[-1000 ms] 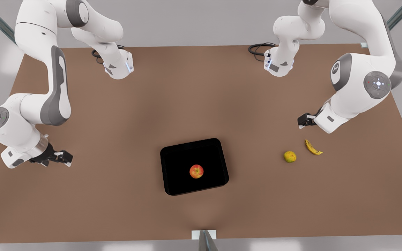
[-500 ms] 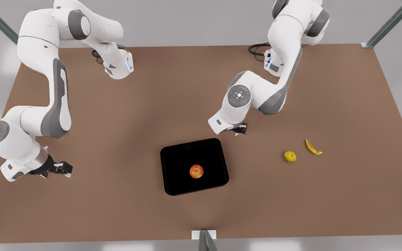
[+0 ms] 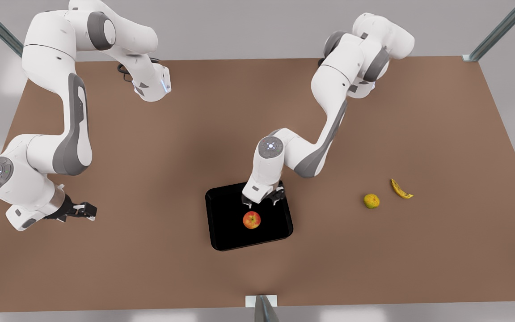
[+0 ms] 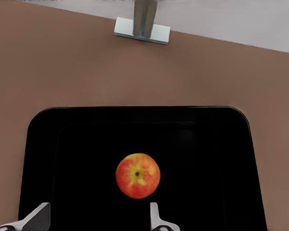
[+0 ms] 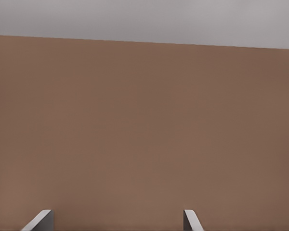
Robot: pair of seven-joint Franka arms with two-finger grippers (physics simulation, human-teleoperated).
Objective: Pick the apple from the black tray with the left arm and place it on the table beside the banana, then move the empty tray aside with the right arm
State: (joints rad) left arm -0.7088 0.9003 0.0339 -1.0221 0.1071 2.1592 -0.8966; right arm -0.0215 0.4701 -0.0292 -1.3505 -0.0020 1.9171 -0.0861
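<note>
A red-yellow apple (image 3: 251, 220) (image 4: 137, 175) lies near the middle of the black tray (image 3: 221, 239) (image 4: 207, 159) on the brown table. My left gripper (image 3: 263, 202) (image 4: 97, 216) hovers open over the tray's far edge, just behind the apple, with nothing between its fingers. The banana (image 3: 400, 189) lies on the table at the front view's right. My right gripper (image 3: 88, 210) (image 5: 116, 219) waits open and low over bare table at the front view's left, far from the tray.
A small yellow-green fruit (image 3: 371, 201) sits just beside the banana, on its tray side. A metal post bracket (image 3: 261, 300) (image 4: 142, 29) stands at the table's near edge. Both arm bases are at the far edge.
My left arm swung from near the banana across the table to above the tray's far edge. My right gripper shifted only slightly. Apple, tray and banana stayed put.
</note>
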